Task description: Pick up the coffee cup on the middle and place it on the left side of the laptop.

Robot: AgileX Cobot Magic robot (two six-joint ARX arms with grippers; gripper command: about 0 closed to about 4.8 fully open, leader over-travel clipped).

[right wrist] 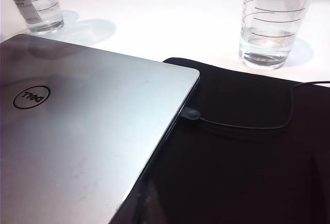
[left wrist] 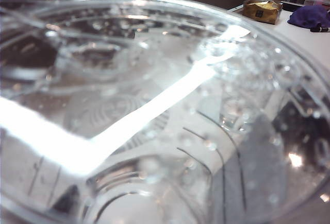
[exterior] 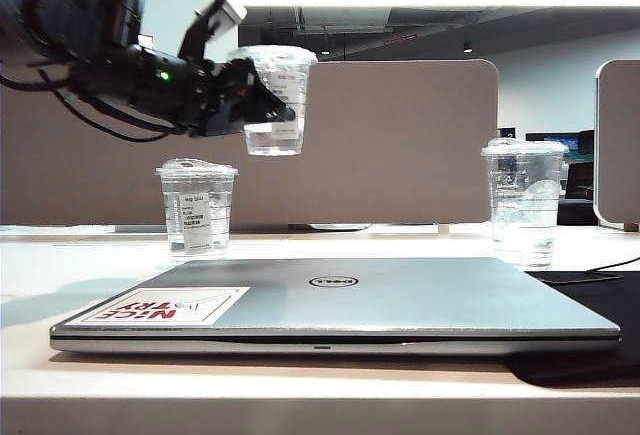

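**Cup aloft, bound for the laptop's left flank**

The left hand (exterior: pixel 262 103) grips a clear plastic lidded coffee cup (exterior: pixel 275 98) by its side, holding it upright, well above the pale counter (exterior: pixel 90 255) and left of centre in the exterior view; its crinkled lid fills the left wrist view. Below it, a similar labelled cup (exterior: pixel 197 209) stands beyond the left far corner of the slim silver-grey Dell laptop (exterior: pixel 340 305). A taller unlabelled cup (exterior: pixel 523 202) stands far right. The carry appears under way. Next, the cup must travel left and down onto bare counter beside the laptop, clear of the standing cup. The right hand is out of view, shut and empty.
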